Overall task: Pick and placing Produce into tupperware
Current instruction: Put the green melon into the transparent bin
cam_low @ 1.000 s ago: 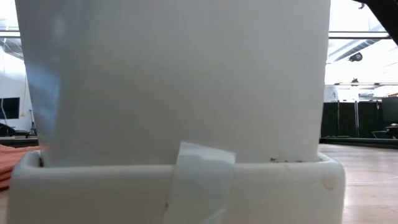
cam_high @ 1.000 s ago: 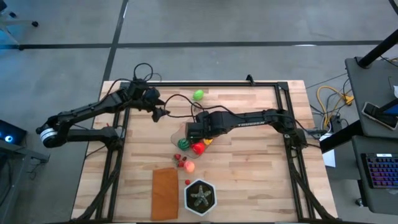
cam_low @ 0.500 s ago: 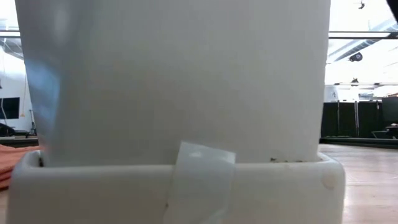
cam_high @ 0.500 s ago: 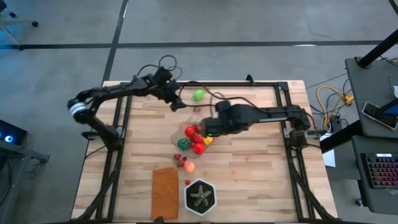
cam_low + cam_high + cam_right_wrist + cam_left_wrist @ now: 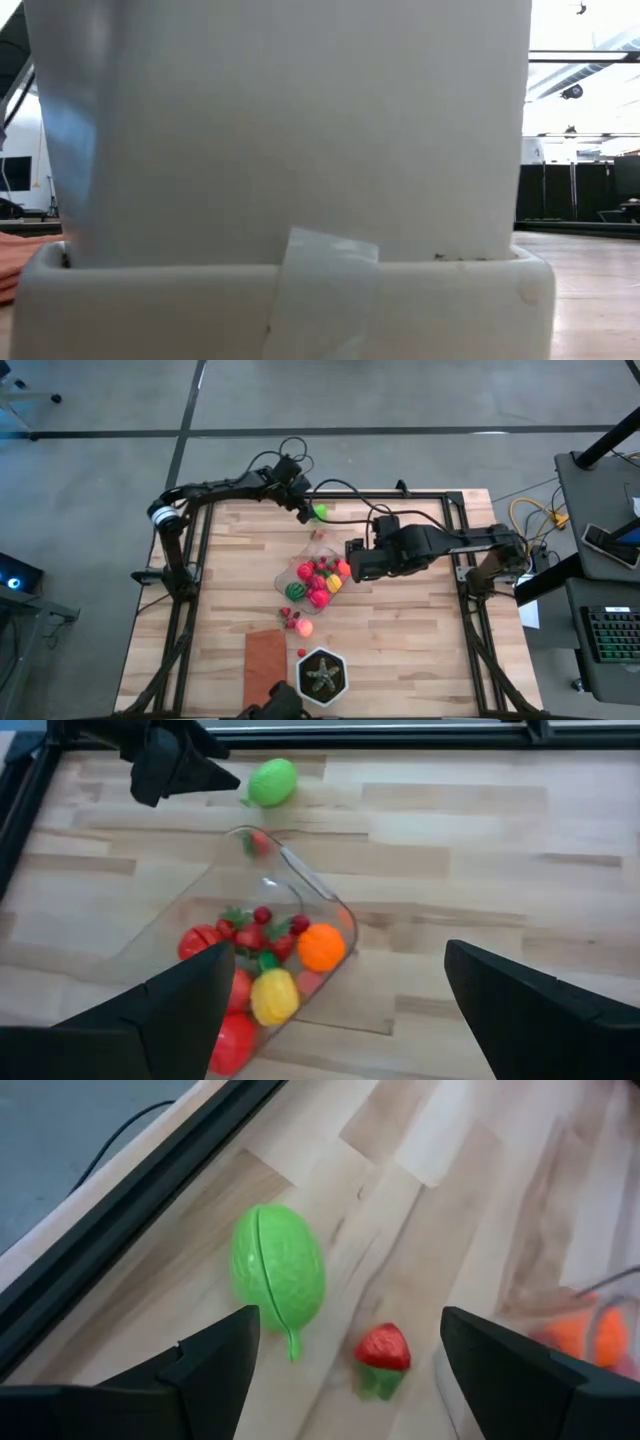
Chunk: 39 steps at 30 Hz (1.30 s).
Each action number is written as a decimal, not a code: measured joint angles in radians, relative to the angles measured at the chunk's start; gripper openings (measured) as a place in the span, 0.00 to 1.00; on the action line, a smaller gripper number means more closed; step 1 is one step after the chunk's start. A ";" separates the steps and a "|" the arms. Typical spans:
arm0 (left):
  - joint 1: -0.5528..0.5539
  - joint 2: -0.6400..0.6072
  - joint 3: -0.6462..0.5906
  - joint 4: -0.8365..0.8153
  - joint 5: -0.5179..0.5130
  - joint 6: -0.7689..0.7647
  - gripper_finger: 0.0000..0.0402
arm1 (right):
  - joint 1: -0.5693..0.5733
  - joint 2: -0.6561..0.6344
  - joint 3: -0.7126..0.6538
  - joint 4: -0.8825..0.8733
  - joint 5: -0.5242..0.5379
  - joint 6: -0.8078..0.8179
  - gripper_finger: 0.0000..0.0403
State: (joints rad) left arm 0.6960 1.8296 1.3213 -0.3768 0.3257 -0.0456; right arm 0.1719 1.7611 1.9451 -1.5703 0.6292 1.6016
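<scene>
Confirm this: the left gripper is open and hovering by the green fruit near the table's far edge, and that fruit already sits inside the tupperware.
Not quite. The left gripper is open by the green fruit, but that fruit lies on the bare wood outside the tupperware, as the right wrist view shows.

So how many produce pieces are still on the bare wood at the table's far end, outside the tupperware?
2: a green fruit by the far rail, and a small strawberry beside it, nearer the tupperware. The left pincer hangs open over both. More pieces lie past the tupperware's near end.
</scene>
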 joint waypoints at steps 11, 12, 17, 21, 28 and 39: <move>0.000 0.084 0.045 -0.008 0.003 0.026 0.74 | -0.002 -0.155 -0.151 0.000 0.011 0.028 0.87; 0.000 0.089 0.045 -0.008 0.003 0.026 0.74 | -0.002 -0.167 -0.166 0.000 0.012 0.036 0.87; 0.000 0.108 0.047 -0.006 -0.003 0.025 0.74 | -0.002 -0.203 -0.218 0.003 0.027 0.085 0.87; 0.000 0.112 0.047 -0.007 -0.004 0.026 0.74 | -0.002 -0.205 -0.237 0.005 0.028 0.090 0.87; 0.001 0.115 0.066 0.005 -0.032 0.031 0.74 | -0.002 -0.205 -0.257 0.014 0.028 0.108 0.87; -0.003 0.180 0.116 -0.025 -0.071 -0.027 0.74 | -0.002 -0.205 -0.260 0.024 0.028 0.134 0.87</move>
State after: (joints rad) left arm 0.6934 2.0098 1.4369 -0.4022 0.2551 -0.0730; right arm 0.1699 1.5562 1.6852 -1.5468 0.6567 1.7359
